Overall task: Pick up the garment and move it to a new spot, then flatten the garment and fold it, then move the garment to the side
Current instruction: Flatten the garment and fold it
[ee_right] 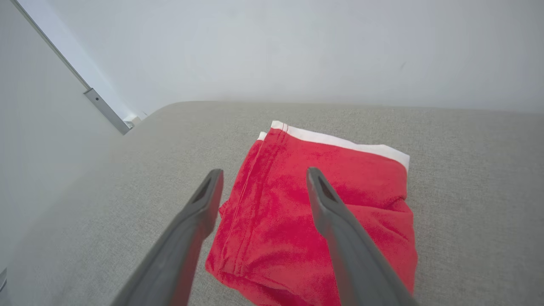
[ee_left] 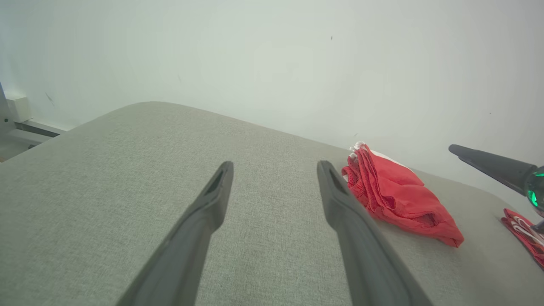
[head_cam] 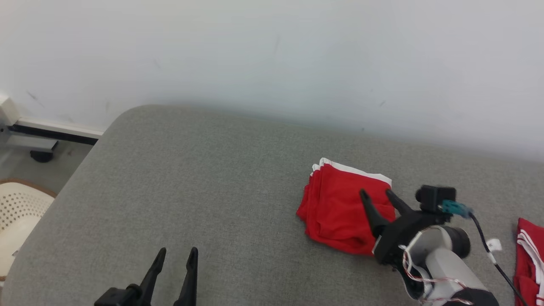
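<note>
Red garment (head_cam: 340, 208) with white trim, folded into a compact rectangle, lying on the grey fabric surface (head_cam: 204, 182) right of centre. Right gripper (head_cam: 376, 193): fingers spread apart just over the garment, gripping nothing. Left gripper (head_cam: 177, 251): fingers wide apart over bare fabric, empty. Second red-and-white cloth (head_cam: 529, 259) at the right edge. Cream perforated item (head_cam: 17, 212) beyond the surface's left edge; contents cannot be told.

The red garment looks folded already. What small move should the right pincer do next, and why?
Probably lift the right pincer up and back, away from the red garment. It lies folded on the right part of the gray surface, near another red cloth, so it seems set aside. The pincer stands open over it and holds nothing.
</note>
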Available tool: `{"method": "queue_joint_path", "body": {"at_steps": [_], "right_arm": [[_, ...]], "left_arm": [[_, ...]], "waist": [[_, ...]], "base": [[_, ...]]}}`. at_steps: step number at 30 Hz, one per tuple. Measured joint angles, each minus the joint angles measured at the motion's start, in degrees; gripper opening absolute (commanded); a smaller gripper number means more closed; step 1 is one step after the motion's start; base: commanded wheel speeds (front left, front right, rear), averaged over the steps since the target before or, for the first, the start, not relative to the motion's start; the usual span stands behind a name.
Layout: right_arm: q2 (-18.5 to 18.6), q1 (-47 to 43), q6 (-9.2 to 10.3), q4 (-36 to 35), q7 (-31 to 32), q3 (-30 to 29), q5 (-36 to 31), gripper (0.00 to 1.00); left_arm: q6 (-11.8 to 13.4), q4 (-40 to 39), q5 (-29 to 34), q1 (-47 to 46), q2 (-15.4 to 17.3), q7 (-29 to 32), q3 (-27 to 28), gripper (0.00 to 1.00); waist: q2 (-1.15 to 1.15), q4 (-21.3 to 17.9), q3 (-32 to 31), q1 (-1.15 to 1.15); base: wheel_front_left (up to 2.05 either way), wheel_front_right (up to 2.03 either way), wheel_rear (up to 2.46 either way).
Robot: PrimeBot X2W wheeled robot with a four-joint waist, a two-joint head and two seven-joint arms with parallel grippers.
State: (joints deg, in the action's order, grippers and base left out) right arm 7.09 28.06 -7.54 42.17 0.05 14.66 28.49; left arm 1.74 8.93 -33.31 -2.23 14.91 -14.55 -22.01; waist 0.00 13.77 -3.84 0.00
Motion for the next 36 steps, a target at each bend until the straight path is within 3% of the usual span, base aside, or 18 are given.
{"method": "queue_joint_path", "body": {"at_steps": [7,15,23,36], "right_arm": [[0.40,-13.61,0.00,-16.73,-5.71,-12.02,-7.04,1.00],[-1.04,-26.30,0.00,-30.32,-6.13,-15.86,-12.03,1.00],[-2.07,-30.76,0.00,-31.25,-8.38,-16.28,-14.81,1.00],[-3.12,-31.28,0.00,-29.45,-9.47,-15.72,-15.41,1.00]], "left_arm": [[0.70,-1.70,1.32,1.70,-0.19,-0.33,4.78,1.00],[-2.30,-2.61,5.05,5.63,-2.18,-0.49,11.72,1.00],[-7.30,-1.24,8.14,8.15,-5.16,-0.48,17.35,1.00],[-9.02,0.80,12.32,8.12,-7.19,-0.48,18.76,1.00]], "waist": [[0.00,-3.69,-1.31,0.00],[0.00,-8.03,-2.30,0.00],[0.00,-10.82,-2.89,-0.01],[0.00,-11.56,-2.20,0.00]], "base": [[0.00,0.00,0.00],[0.00,0.00,0.00],[0.00,0.00,0.00],[0.00,0.00,0.00]]}}
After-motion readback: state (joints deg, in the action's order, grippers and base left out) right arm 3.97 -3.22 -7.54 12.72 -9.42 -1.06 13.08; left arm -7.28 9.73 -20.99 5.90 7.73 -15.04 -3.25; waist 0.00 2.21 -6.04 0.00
